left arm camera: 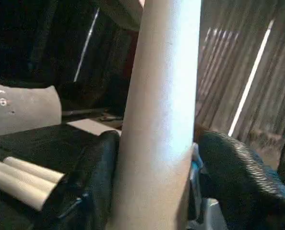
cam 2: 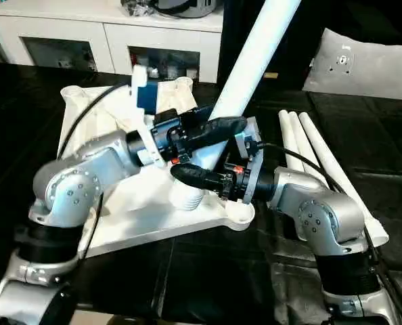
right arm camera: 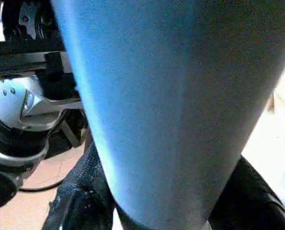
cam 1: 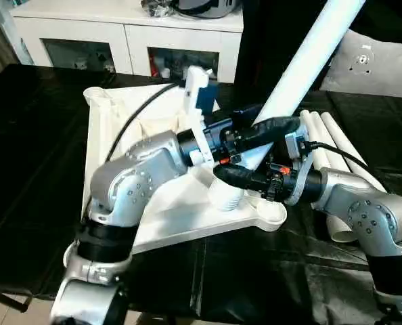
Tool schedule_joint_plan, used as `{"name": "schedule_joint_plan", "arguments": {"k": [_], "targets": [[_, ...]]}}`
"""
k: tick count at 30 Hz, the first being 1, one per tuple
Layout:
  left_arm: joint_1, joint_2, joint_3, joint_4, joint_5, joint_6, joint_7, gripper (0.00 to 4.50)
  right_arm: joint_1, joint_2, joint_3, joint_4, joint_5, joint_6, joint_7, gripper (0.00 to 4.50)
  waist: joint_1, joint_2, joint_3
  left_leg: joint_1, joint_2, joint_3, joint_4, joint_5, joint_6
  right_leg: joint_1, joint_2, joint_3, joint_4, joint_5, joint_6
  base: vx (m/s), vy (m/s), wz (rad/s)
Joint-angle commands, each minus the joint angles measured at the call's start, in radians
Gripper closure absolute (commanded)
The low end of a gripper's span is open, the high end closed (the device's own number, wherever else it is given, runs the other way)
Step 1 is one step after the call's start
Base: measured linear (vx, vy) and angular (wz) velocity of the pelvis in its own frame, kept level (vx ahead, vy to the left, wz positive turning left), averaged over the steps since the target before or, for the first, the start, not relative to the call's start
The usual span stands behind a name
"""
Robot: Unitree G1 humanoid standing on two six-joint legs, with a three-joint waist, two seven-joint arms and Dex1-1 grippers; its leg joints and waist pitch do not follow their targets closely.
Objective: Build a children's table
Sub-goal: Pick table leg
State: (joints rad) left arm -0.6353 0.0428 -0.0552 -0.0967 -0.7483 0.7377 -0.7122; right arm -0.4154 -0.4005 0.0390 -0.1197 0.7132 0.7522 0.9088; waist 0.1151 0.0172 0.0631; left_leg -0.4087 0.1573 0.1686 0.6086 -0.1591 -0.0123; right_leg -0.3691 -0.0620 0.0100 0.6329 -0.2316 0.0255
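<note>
Upper left of the head views: white cabinet [cam 1: 126, 34] with glass doors, contents too dim to name; clutter on top, unidentified.

Centre left, on black sheeting: children's table top [cam 1: 160, 217], laid underside up so that the corner sockets face upward for the legs. Far-left corner socket [cam 1: 99, 98] empty; near-right corner socket [cam 1: 272, 213] empty.

Centre: ribbed end of the raised leg [cam 1: 309, 61], hanging above the table top. Leg slanted toward the upper right of the frame, not upright; held in the air, not yet in any socket.

Centre, higher on the leg: left gripper [cam 1: 275, 120], placed around the shaft, opening to let go now that the right gripper holds the leg. Jaws apart: one finger against the tube, a gap on the other side in the left wrist view.

Centre right, just above the ribbed end: right gripper [cam 1: 228, 179], closed on the leg's thick end, with black fingers tight on both sides in the right wrist view. Low hold judged to guide the foot into a socket.

Right: three spare legs [cam 2: 302, 135], side by side on the sheeting, kept near the right arm for later fitting.
</note>
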Motion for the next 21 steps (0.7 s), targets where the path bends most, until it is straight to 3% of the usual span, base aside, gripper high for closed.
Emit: {"name": "schedule_joint_plan", "arguments": {"k": [1,5,9,11,13,14,17,21], "targets": [[-0.019,-0.050,-0.036,-0.084,-0.081,0.021,-0.027,1.14,0.015,0.008,-0.011,0.031,-0.022,0.014,-0.053,2.55,0.001,-0.021,-0.074,0.034,0.055,-0.013,-0.067,-0.139,0.004,0.026,-0.067,0.015,-0.070,-0.061,-0.247,0.000,0.000,0.00],[-0.016,-0.082,-0.009,-0.088,-0.107,0.002,0.016,0.67,0.026,0.047,-0.039,0.021,-0.046,-0.031,-0.124,2.55,0.001,-0.019,-0.073,0.033,0.057,-0.014,-0.069,-0.152,-0.003,0.023,-0.069,0.016,-0.074,-0.086,-0.230,0.000,0.000,0.00],[-0.008,-0.072,0.010,-0.087,-0.061,-0.031,0.045,0.64,0.032,0.068,-0.068,0.016,-0.074,-0.059,-0.205,2.55,-0.003,-0.017,-0.073,0.033,0.056,-0.015,-0.072,-0.151,-0.012,0.023,-0.066,0.015,-0.074,-0.080,-0.223,0.000,0.000,0.00],[0.017,-0.014,-0.006,-0.099,0.020,-0.050,0.040,0.64,0.049,0.059,-0.085,0.002,-0.085,-0.057,-0.228,2.55,-0.004,-0.011,-0.072,0.035,0.055,-0.017,-0.075,-0.166,-0.024,0.022,-0.063,0.016,-0.078,-0.100,-0.202,0.000,0.000,0.00],[0.037,0.040,-0.035,-0.103,0.078,-0.058,0.032,0.64,0.066,0.056,-0.096,-0.004,-0.102,-0.078,-0.241,2.56,-0.005,-0.012,-0.072,0.036,0.055,-0.015,-0.074,-0.168,-0.028,0.020,-0.062,0.017,-0.077,-0.095,-0.193,0.000,0.000,0.00],[0.047,0.069,-0.050,-0.105,0.107,-0.060,0.029,0.64,0.075,0.056,-0.101,-0.007,-0.112,-0.093,-0.250,2.59,-0.004,-0.007,-0.073,0.035,0.055,-0.016,-0.075,-0.166,-0.029,0.020,-0.062,0.017,-0.077,-0.096,-0.178,0.000,0.000,0.00],[0.105,0.212,-0.140,-0.124,0.246,-0.063,0.048,0.64,0.132,0.035,-0.116,-0.007,-0.197,-0.148,-0.319,2.59,-0.011,-0.007,-0.073,0.036,0.054,-0.019,-0.081,-0.181,-0.051,0.017,-0.057,0.017,-0.078,-0.111,-0.137,0.000,0.000,0.00],[0.168,0.283,-0.220,-0.181,0.285,-0.031,0.044,0.64,0.172,0.033,-0.131,-0.035,-0.243,-0.162,-0.398,2.59,-0.013,-0.007,-0.078,0.036,0.053,-0.016,-0.078,-0.149,-0.055,0.016,-0.057,0.016,-0.073,-0.065,-0.154,0.000,0.000,0.00]]}}
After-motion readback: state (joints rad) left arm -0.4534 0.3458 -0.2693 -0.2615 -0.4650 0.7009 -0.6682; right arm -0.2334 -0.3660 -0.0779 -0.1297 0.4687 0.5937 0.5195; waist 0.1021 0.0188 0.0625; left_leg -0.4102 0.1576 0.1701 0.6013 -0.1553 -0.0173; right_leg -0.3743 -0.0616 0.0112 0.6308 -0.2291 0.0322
